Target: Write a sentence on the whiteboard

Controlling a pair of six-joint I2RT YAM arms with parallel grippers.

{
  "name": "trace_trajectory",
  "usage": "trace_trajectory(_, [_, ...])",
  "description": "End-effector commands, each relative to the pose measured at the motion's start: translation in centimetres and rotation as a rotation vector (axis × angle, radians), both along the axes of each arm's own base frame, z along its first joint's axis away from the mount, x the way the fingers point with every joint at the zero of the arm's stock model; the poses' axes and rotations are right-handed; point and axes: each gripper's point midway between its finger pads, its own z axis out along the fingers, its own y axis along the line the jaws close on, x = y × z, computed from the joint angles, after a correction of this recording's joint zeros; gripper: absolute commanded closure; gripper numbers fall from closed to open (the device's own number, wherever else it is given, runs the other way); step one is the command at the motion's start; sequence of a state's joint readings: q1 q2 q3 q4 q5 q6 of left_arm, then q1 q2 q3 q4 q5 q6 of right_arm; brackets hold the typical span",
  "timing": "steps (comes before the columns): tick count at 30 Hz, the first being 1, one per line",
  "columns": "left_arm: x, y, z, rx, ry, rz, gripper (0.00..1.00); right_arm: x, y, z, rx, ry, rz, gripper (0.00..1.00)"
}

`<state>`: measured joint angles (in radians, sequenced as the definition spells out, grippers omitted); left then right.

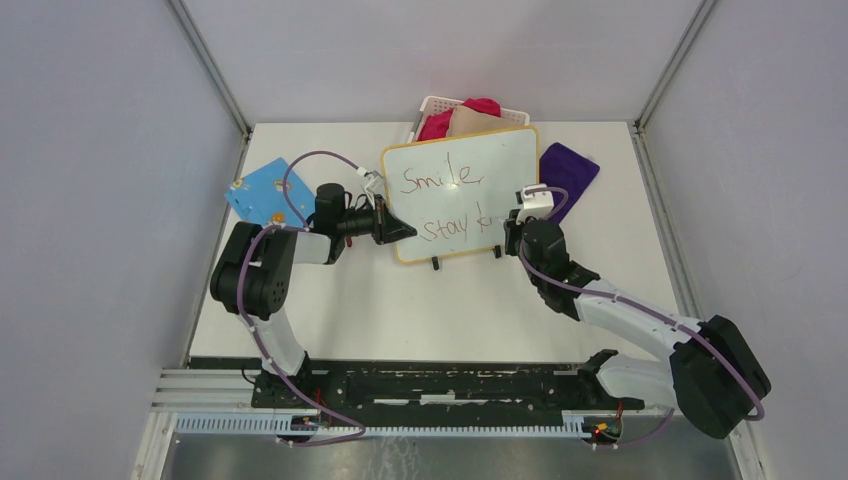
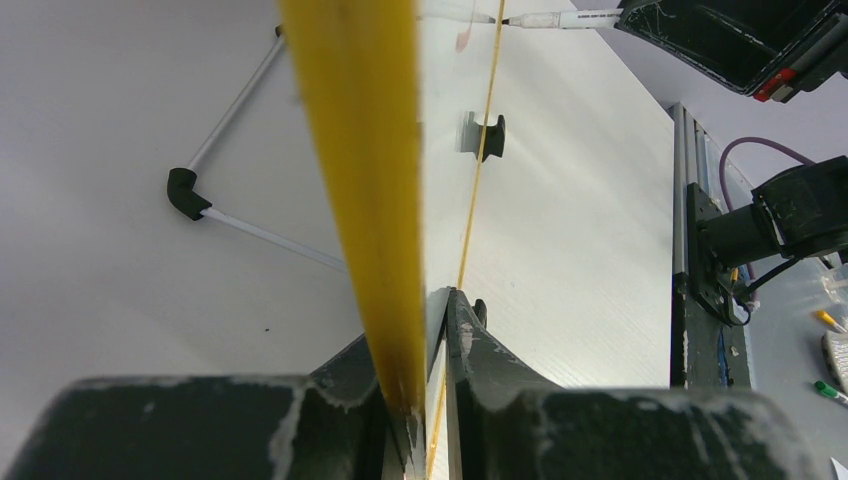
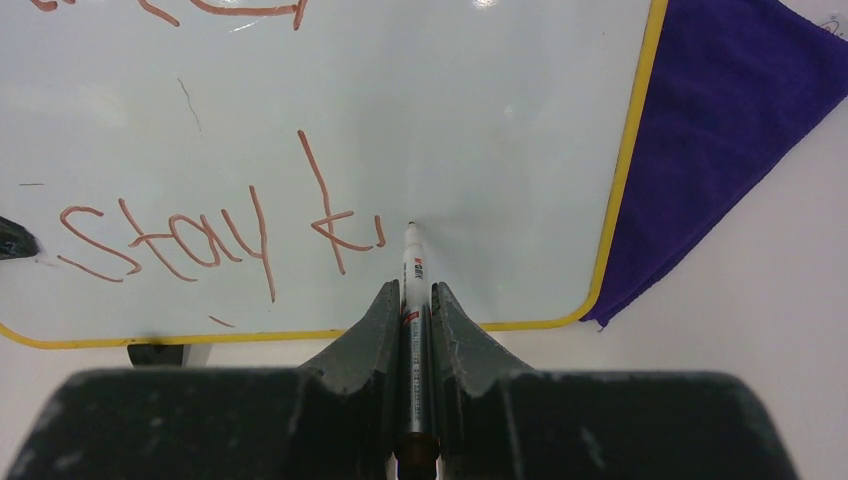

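The whiteboard with a yellow rim stands tilted on the table at the back centre. Red handwriting on it reads "Smile," above "stay ki". My left gripper is shut on the board's left edge; in the left wrist view the yellow rim runs down between the fingers of the left gripper. My right gripper is shut on a white marker. The marker's tip rests on the whiteboard just right of the "ki".
A purple cloth lies under the board's right edge. A blue board with holes sits at the left. Behind the whiteboard stands a white basket with red and tan cloths. Black feet carry the board's near edge.
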<state>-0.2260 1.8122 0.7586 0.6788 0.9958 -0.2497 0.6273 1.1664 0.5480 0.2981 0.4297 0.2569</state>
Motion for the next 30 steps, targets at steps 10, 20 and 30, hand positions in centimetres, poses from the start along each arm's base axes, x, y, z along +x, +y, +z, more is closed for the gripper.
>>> trace_trajectory(10, [-1.2, 0.8, -6.1, 0.153, 0.146, 0.071, 0.98, 1.7, 0.7, 3.5, 0.078, -0.093, -0.013, 1.0])
trace_trajectory(20, [-1.2, 0.8, -6.0, 0.154, 0.146, 0.072, 0.98, 1.9, 0.7, 3.1, 0.066, -0.08, -0.016, 1.0])
trace_trajectory(30, [-1.2, 0.8, -6.1, 0.154, 0.147, 0.071, 0.98, 1.1, 0.2, 0.6, 0.045, -0.031, -0.016, 1.0])
